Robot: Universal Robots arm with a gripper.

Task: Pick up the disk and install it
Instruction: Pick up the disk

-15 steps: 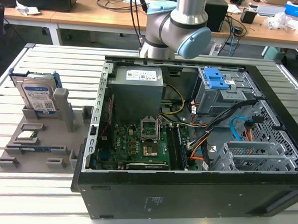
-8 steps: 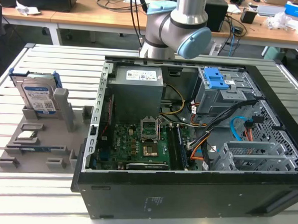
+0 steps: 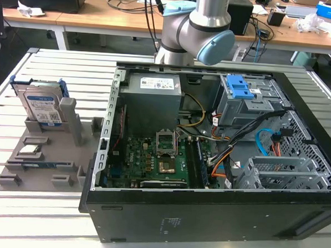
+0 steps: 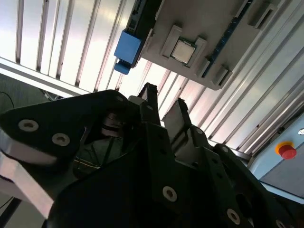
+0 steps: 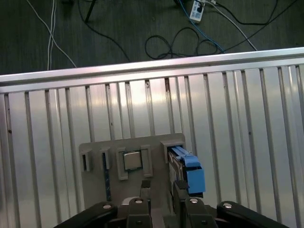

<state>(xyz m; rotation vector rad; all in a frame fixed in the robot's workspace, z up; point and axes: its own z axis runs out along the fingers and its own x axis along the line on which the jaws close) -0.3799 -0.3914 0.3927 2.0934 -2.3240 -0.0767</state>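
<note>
Evidently the pick-up step is in hand, and nothing has been grasped. The pincer (image 5: 161,186) is seen in both wrist views with its two fingers parted and nothing held between them, hanging above the slatted metal surface (image 5: 47,142).

The disk (image 5: 192,172) is stood on edge in a slot of the grey holder tray (image 5: 97,148), below the pincer and a little to one side of the gap between the fingers, apart from them. In the exterior view it is shown upright with its label side exposed. A small processor chip (image 5: 132,160) is laid flat in the same tray, more nearly under the pincer than the disk is.

It is judged that a grasp would call for the pincer to be shifted sideways until its gap is centred over the disk's upper edge. The fingers would need to be kept wide enough to straddle it, and the pincer brought straight down so that the chip and the tray's posts are not struck.
</note>
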